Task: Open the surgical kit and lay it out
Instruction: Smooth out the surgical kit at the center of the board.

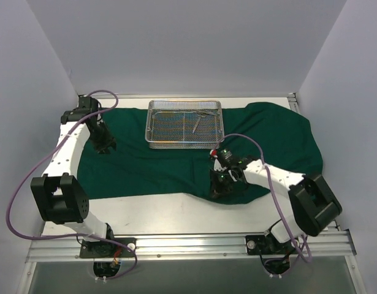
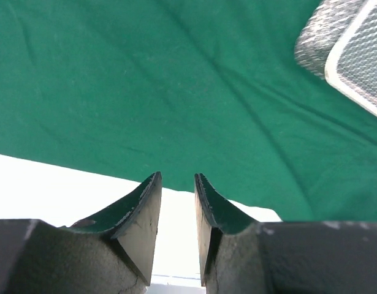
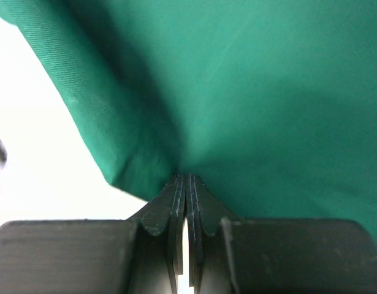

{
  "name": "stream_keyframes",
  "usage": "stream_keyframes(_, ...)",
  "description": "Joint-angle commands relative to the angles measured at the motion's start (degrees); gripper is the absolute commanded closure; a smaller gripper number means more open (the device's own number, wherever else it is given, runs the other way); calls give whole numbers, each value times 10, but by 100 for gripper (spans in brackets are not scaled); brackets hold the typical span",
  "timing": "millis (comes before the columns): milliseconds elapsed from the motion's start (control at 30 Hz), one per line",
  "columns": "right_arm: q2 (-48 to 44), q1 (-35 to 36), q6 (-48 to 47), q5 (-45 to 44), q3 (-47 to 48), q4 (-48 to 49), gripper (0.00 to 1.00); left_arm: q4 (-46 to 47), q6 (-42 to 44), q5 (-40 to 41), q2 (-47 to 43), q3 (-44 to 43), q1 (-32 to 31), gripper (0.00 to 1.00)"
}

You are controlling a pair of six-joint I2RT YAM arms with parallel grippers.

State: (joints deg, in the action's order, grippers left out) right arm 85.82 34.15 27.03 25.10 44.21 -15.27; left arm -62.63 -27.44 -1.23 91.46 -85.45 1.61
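- White table (image 1: 176,211) holds a green cloth (image 1: 157,168), tray (image 1: 152,122) on top.
- Left gripper (image 2: 177,184) hangs open above the cloth edge.
- Right gripper (image 3: 186,180) pinches the cloth tight.

My white table (image 1: 176,211) sits boxed by plain pale walls (image 1: 188,43) on three sides. An aluminium rail (image 1: 194,245) lines its near edge; the light is soft and even.

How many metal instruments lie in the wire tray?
2 instruments: one near the middle of the tray, one toward its far right corner. Others may be too thin to see.
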Motion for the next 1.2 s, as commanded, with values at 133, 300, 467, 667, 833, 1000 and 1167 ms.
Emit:
stream_keyframes(133,-67,18,-40,-36,53,-106,100,-3,-49,-36,-15,112,72,97)
stream_keyframes(300,49,18,-72,-45,192,-70,100,31,-64,-42,23,158,90,98)
stream_keyframes(467,142,21,-67,-30,282,-15,100,68,-60,-55,104,130,95,98)
stream_keyframes(667,189,29,-68,-19,355,-1,100,81,-55,-9,183,116,106,98)
stream_keyframes(833,185,29,-82,-19,341,7,100,73,-62,53,213,134,110,98)
stream_keyframes(1000,189,29,-100,-18,317,15,100,18,-94,108,192,189,142,98)
stream_keyframes(1167,222,29,-98,1,321,23,100,-38,-104,118,118,208,221,98)
